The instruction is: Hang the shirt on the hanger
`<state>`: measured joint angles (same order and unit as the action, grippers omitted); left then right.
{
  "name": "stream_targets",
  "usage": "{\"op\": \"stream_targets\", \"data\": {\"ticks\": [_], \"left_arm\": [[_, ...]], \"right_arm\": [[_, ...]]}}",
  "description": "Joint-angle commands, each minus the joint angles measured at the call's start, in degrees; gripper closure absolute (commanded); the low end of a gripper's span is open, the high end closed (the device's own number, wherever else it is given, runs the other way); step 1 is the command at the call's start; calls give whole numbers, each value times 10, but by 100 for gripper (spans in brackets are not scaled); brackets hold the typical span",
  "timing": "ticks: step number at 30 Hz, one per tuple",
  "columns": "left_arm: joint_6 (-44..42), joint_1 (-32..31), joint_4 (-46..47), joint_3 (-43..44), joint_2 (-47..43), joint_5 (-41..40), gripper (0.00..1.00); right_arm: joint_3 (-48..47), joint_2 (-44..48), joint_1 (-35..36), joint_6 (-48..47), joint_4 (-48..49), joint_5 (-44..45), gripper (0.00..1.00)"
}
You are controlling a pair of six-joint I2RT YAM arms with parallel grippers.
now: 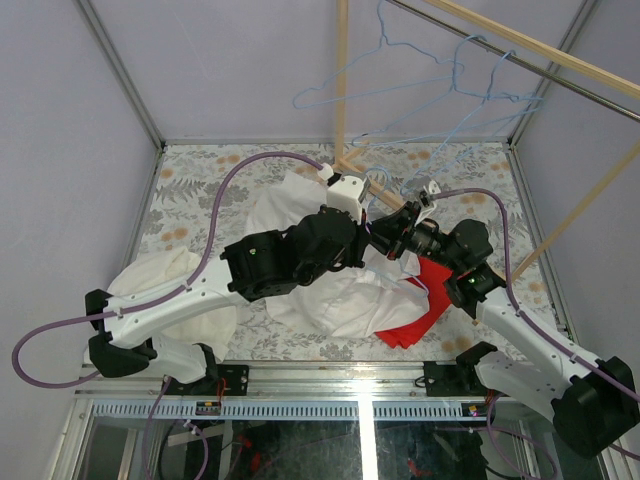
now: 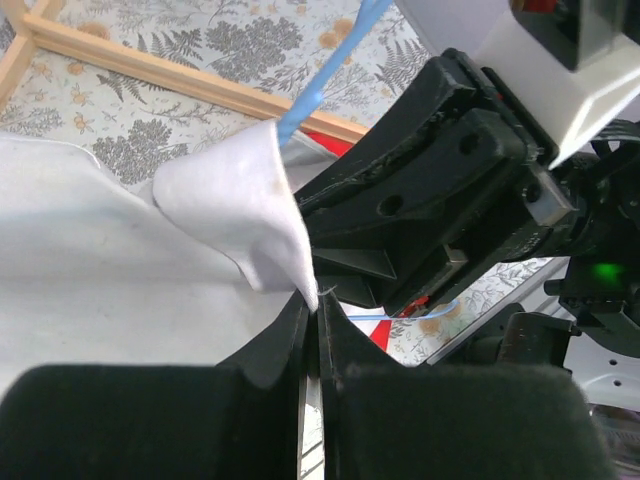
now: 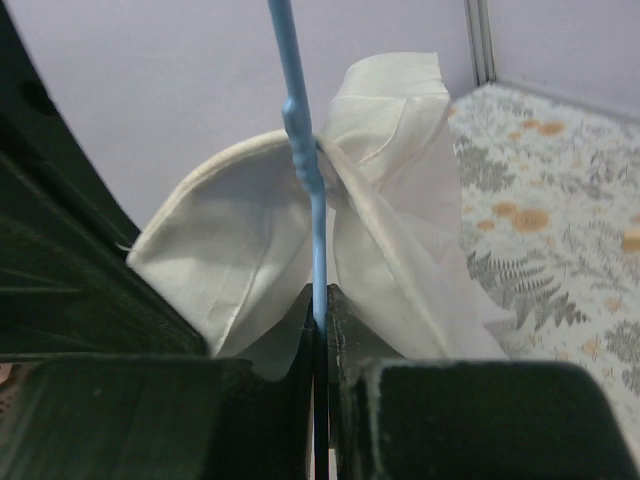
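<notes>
The white shirt (image 1: 330, 295) lies crumpled in the middle of the flowered bench (image 1: 190, 190), touching a red cloth (image 1: 415, 318). The left hand (image 2: 316, 305) is clamped on a fold of the shirt. The right hand (image 3: 320, 298) is clamped on the blue hanger (image 3: 303, 140), and shirt fabric hangs on both sides of its wire.

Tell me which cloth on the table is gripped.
The white shirt in the middle: the left gripper pinches a fold of it. The red cloth and the off-white garment lie loose. The right gripper holds a blue hanger wire.
</notes>
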<state>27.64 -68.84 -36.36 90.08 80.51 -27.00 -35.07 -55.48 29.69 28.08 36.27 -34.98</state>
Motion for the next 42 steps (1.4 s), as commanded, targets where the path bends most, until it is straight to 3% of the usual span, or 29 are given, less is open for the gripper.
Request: {"op": "stream_targets", "data": {"ticks": [1,2,11,14,21,26,31,36,42], "left_arm": [[-22,-10,-8,40,1,-15,100],[-23,-10,-12,42,1,-18,99],[-39,-10,-17,26,-23,-10,50],[-62,-10,-17,22,-44,14,42],[-191,-10,-43,37,-118,61,37],[-344,-10,-89,71,-154,60,35],[-484,-10,-107,42,-195,180,31],[-540,-10,-120,62,-197,217,31],[-585,-10,-182,140,-136,247,31]], "right_arm": [[-13,35,5,23,113,28,100],[-10,43,5,24,117,32,100],[74,89,5,61,193,86,100],[76,81,5,84,218,95,100],[79,74,5,102,279,106,100],[114,91,5,72,328,90,100],[126,109,5,45,335,21,96],[153,126,5,48,383,-12,97],[152,128,5,63,365,-92,97]]}}
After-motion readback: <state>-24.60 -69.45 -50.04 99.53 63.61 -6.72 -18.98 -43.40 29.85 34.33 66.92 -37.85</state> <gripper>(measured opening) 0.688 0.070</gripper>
